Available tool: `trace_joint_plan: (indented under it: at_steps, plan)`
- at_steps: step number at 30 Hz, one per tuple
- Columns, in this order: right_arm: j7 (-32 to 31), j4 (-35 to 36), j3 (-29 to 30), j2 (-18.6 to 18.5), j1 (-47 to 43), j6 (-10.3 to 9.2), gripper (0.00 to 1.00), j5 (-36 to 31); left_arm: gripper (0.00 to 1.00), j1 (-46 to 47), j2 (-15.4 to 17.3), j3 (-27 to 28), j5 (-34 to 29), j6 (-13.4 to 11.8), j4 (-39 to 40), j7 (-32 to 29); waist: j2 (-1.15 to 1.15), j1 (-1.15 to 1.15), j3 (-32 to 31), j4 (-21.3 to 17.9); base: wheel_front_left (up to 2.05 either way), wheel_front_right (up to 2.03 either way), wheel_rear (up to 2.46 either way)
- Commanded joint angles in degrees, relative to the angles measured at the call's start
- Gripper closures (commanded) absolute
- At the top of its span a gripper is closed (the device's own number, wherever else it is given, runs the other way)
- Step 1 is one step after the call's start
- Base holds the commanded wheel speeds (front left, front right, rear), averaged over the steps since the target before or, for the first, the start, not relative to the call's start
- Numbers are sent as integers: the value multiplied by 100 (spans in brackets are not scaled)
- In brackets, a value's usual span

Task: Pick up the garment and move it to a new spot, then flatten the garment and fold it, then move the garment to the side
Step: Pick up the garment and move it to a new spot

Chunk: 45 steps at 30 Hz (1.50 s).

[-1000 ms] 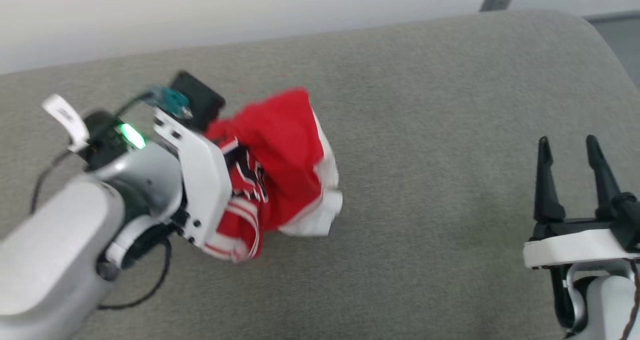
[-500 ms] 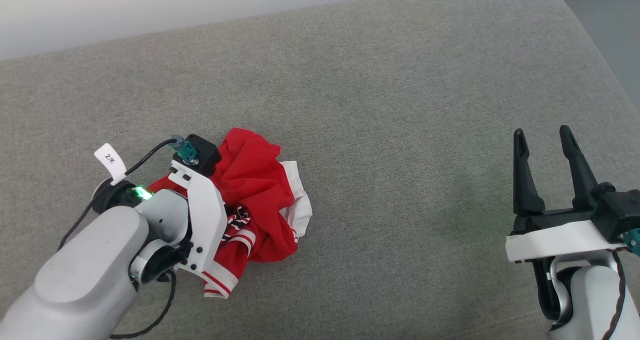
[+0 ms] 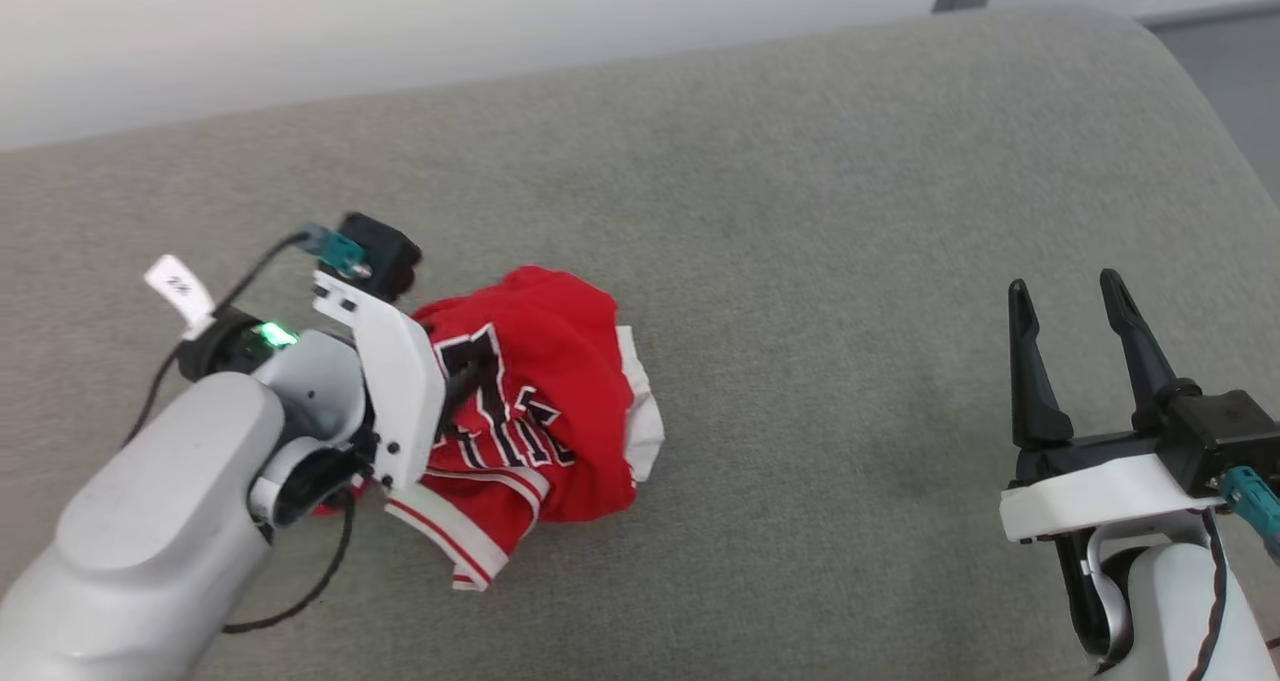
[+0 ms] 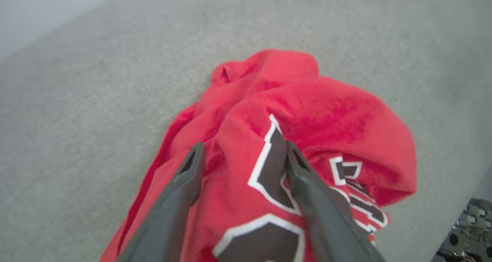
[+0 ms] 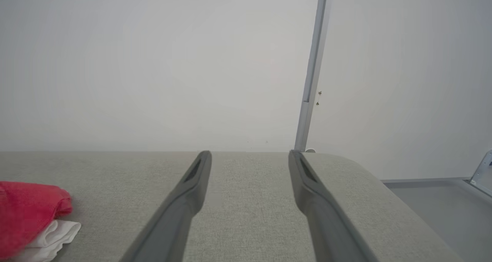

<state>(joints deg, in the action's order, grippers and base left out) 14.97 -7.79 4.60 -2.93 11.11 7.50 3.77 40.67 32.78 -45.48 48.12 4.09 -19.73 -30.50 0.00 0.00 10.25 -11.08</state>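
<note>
crumpled red jersey [image 3: 540,401] on grey cushion [image 3: 800,211], left of centre in the head view.
left gripper [image 4: 244,146] jaws spread wide, red fabric lying between them; right gripper [image 3: 1063,281] wide apart, empty, lower right.

The crumpled jersey-style cloth garment [image 3: 545,401] is bright red. It carries black block letters outlined in white, some white sleeve cloth, and a trim of red and white stripes. The woven upholstery surface [image 3: 800,211] is plain light grey, without pattern. The left gripper [image 4: 244,144] and the right gripper [image 3: 1063,281] have dark, nearly black fingers. The small round light [image 3: 270,336] is green. The smooth wall [image 3: 400,31] is off-white.
</note>
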Motion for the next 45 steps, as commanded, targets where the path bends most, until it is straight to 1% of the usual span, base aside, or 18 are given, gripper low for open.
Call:
trace_joint_plan:
  at_steps: [1, 4, 7, 14, 24, 28, 30, 34, 38, 42, 45]
  plan:
    - [27, -19, 10, 3, -69, 0, 0, -67, 0, -84, 87, 107, 15, -49, 129, 203, 0, 0, -170, 165, 0, 0, 0]
    - [27, -45, 10, 5, -133, 0, 0, -141, 0, -302, 208, 229, 1, -126, 355, 532, 0, 0, -314, 313, 0, 0, 0]
    - [27, -71, 21, 3, -167, -1, 0, -193, 0, -547, 342, 412, -2, -259, 602, 974, 0, 0, -439, 465, 0, 0, 0]
    - [27, -100, 30, -32, -324, 0, 0, -283, 0, -1388, 615, 830, -57, -563, 1023, 2258, 0, 0, -756, 813, 0, 0, 0]
    - [27, -137, 138, -81, -602, 0, 0, -258, 0, -2698, 833, 1486, -28, -999, 1284, 4078, 0, 0, -1091, 1202, 0, 0, 0]
    - [28, -174, 136, -98, -686, 0, 0, -213, 0, -3191, 824, 1779, 83, -1130, 1232, 4435, 0, 0, -1145, 1287, 0, 0, 0]
    - [28, -187, 141, -97, -705, -1, 0, -198, 0, -3406, 799, 1934, 94, -1137, 1209, 4515, 0, 0, -1166, 1314, 0, 0, 0]
    - [28, -212, 129, -103, -761, 0, 0, -188, 0, -3792, 671, 2306, -20, -1032, 1211, 4570, 0, 0, -1217, 1330, 0, 0, 0]
    - [28, -217, 103, -104, -845, -1, 0, -206, 0, -4185, 400, 2901, -256, -903, 1261, 4578, 0, 0, -1254, 1320, 0, 0, 0]
    - [27, -214, 47, -89, -922, -1, 0, -208, 0, -4526, 130, 3448, -518, -677, 1302, 4580, 0, 0, -1275, 1278, 0, 0, 0]
    - [27, -210, 41, -78, -949, 0, 0, -177, 0, -4738, -59, 3739, -699, -469, 1287, 4580, 0, 0, -1287, 1258, 0, 0, 0]
